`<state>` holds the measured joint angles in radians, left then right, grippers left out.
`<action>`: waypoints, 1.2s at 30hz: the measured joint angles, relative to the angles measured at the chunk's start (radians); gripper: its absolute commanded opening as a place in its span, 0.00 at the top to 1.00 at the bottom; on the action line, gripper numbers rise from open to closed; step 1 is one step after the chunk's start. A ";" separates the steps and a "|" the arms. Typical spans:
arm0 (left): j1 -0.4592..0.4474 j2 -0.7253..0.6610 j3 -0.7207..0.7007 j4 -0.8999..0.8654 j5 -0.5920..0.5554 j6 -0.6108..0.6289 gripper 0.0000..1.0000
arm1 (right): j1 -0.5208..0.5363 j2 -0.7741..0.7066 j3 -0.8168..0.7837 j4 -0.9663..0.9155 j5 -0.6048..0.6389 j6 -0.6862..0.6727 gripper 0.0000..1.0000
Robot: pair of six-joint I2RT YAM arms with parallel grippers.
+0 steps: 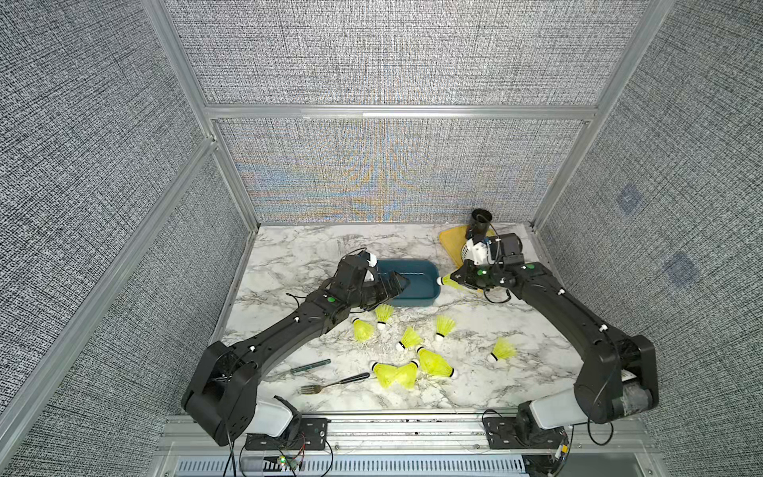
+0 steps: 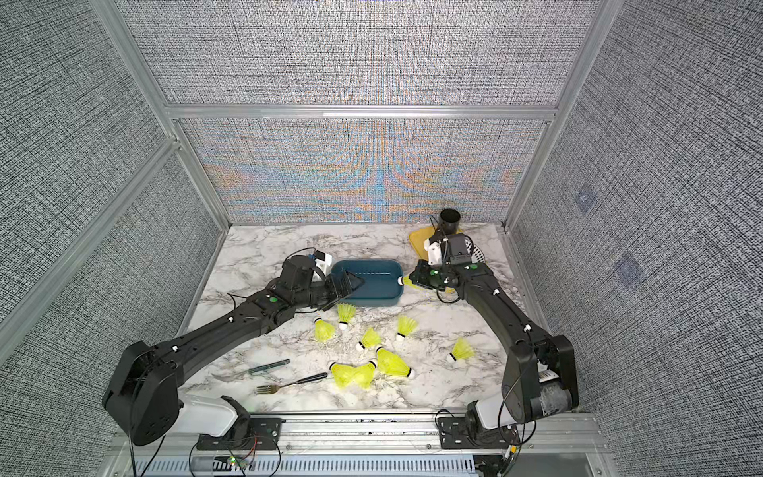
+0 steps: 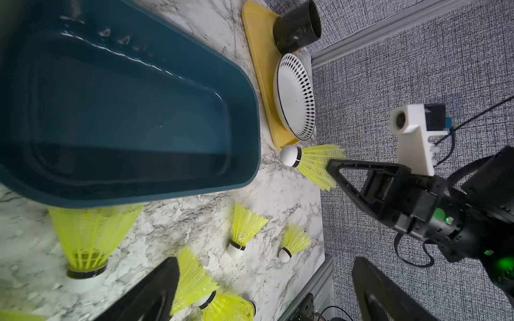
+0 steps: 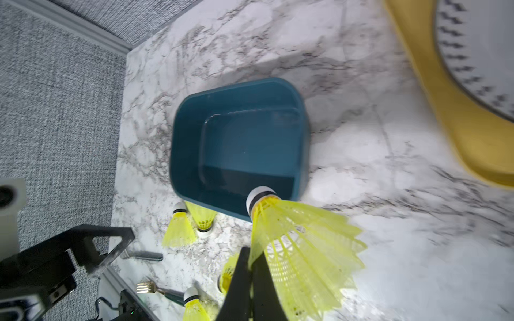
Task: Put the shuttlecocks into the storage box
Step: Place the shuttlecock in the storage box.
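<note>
So the right pincer (image 4: 250,257) is clamped tight on the ribbed skirt of one shuttlecock (image 4: 300,244). It's pinching one side of the flare, and the white cork end sticks out in front of the fingertips. Right past that cork is the storage box (image 4: 185,155), and that's the bit that matters imo. The box lies dead ahead of the pincer, the shuttlecock's long axis points cork-first along the box's long side, and the cork sits about level with the near short wall. Can't really tell if it has cleared the rim: this arm's wrist view has it overlapping the wall, while the other wrist view shows it just beside the wall. The box looks empty as far as I can see, so my guess is this is the first one going in, and it only needs a short push forward before letting go. At the far end of the box the left pincer (image 1: 392,289) hangs over the rim, jaws spread wide with nothing in them. Further off, out to the side of the right pincer and back toward the arm bases, eight or so loose shuttlecocks (image 1: 435,363) lie scattered on the table (image 1: 313,256). Two of those lie just beside the left pincer, so that arm looks like the better pick for them.
</note>
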<state>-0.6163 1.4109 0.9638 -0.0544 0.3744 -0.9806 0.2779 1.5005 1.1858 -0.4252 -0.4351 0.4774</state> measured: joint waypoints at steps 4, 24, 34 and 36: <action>0.068 -0.014 0.005 -0.070 0.023 0.028 0.00 | 0.097 0.102 0.073 0.072 -0.008 0.058 1.00; 0.244 -0.008 0.026 -0.303 0.066 0.135 0.00 | 0.252 0.525 0.299 0.317 -0.017 0.242 1.00; 0.244 0.001 0.027 -0.336 0.067 0.158 0.00 | 0.254 0.645 0.394 0.330 0.002 0.269 1.00; 0.244 0.001 0.023 -0.336 0.070 0.161 0.00 | 0.254 0.659 0.409 0.331 0.007 0.271 1.00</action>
<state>-0.3725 1.4117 0.9867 -0.3904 0.4446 -0.8196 0.5320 2.1597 1.5948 -0.0944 -0.4278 0.7486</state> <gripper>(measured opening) 0.999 0.048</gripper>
